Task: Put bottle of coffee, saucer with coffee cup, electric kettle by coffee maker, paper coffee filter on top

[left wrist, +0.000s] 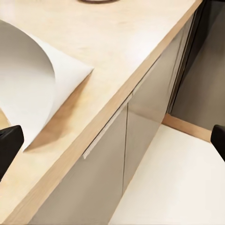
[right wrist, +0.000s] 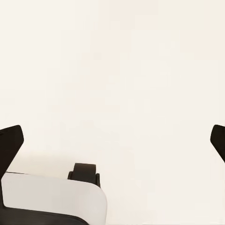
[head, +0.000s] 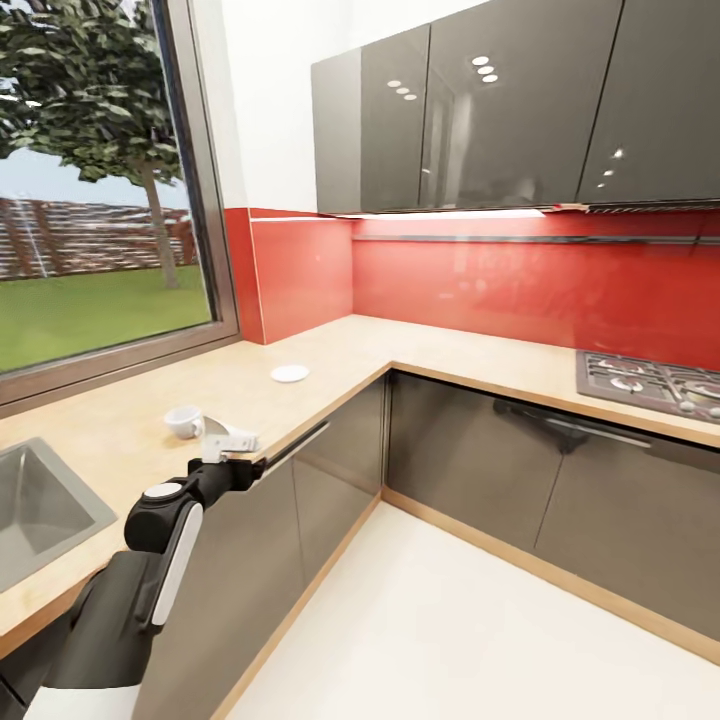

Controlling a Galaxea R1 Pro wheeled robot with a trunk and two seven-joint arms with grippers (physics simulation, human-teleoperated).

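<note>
A white paper coffee filter point(head: 231, 437) lies curled on the wooden countertop point(head: 120, 420) close to its front edge; in the left wrist view the filter point(left wrist: 28, 84) spreads beside one fingertip. My left gripper point(head: 248, 463) hovers at the counter edge just in front of the filter, and the left gripper point(left wrist: 112, 140) stands open with nothing between its fingers. A white coffee cup point(head: 183, 421) stands upright on the counter right behind the filter. Farther back rests a white saucer point(head: 290, 373). My right gripper point(right wrist: 112, 138) is open over the pale floor.
A steel sink point(head: 40, 510) is set into the counter at the left. A gas hob point(head: 655, 383) sits at the right on the other leg of the L-shaped counter. Grey cabinets point(head: 330, 470) stand below, a window point(head: 90, 200) behind.
</note>
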